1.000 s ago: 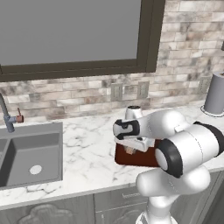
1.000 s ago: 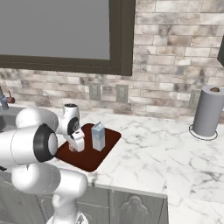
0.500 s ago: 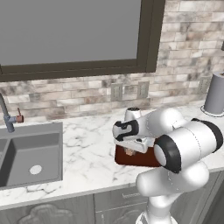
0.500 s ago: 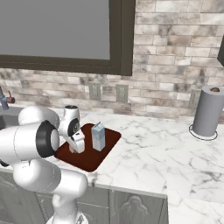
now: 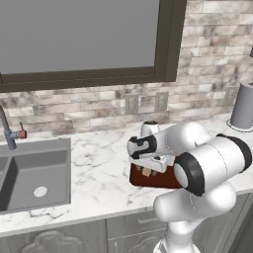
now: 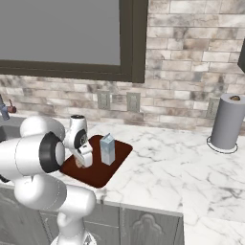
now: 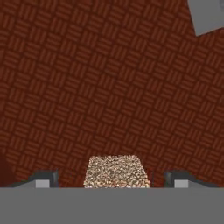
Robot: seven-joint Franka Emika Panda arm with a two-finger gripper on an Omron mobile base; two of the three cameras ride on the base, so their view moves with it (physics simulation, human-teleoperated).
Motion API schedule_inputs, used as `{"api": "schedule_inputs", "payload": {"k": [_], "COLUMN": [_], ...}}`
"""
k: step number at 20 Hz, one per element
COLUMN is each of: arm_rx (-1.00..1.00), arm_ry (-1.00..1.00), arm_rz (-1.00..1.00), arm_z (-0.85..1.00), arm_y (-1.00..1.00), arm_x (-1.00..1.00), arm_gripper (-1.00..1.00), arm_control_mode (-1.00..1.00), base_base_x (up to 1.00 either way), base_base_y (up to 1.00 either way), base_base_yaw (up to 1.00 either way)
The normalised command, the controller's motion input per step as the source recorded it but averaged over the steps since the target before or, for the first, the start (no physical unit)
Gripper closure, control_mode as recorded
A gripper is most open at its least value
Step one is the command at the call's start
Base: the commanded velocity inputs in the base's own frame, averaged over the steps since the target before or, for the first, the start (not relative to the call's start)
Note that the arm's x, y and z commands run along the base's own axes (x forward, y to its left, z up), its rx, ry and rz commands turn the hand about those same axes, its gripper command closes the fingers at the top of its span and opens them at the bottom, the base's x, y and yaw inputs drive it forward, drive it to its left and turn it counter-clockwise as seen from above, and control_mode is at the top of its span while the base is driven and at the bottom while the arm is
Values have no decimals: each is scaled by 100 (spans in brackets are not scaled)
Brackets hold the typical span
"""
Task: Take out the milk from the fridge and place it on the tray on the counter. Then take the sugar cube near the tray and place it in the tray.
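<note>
The dark red-brown tray (image 5: 157,180) (image 6: 122,151) lies on the white marble counter (image 5: 99,160). The milk (image 6: 107,149), a small grey carton with a pale blue top, stands upright in the tray, and its corner (image 7: 208,15) shows in the hand view. My gripper (image 5: 147,169) (image 6: 85,161) points down over the tray's near left part, its jaws open. The tan sugar cube (image 7: 116,171) (image 5: 147,172) rests on the tray's woven floor (image 7: 109,87) between the fingertips (image 7: 43,179), with a gap on each side. The fridge is out of view.
A steel sink (image 5: 34,173) with a faucet (image 5: 9,132) lies at the counter's left. A grey paper-towel roll (image 6: 227,122) stands at the back right by the brick wall. Bare marble (image 6: 191,167) stretches right of the tray.
My jaws have gone from shut to open, letting go of the sugar cube onto the tray. The arm has barely moved, and the milk stays put.
</note>
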Motion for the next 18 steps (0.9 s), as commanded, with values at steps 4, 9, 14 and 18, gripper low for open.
{"api": "schedule_inputs", "payload": {"k": [4,9,14,18], "arm_rx": [0,0,7,2], "arm_ry": [-7,-29,-24,-19], "arm_rz": [-2,-1,1,6], "arm_z": [55,98,100,100], "arm_y": [-1,0,-16,-21], "arm_x": [-26,-71,-57,-72], "arm_gripper": [-100,-100,-100,-100], "arm_control_mode": [-100,-100,-100,-100], "base_base_x": [0,0,0,0], "base_base_y": [0,0,0,0], "base_base_yaw": [0,0,0,0]}}
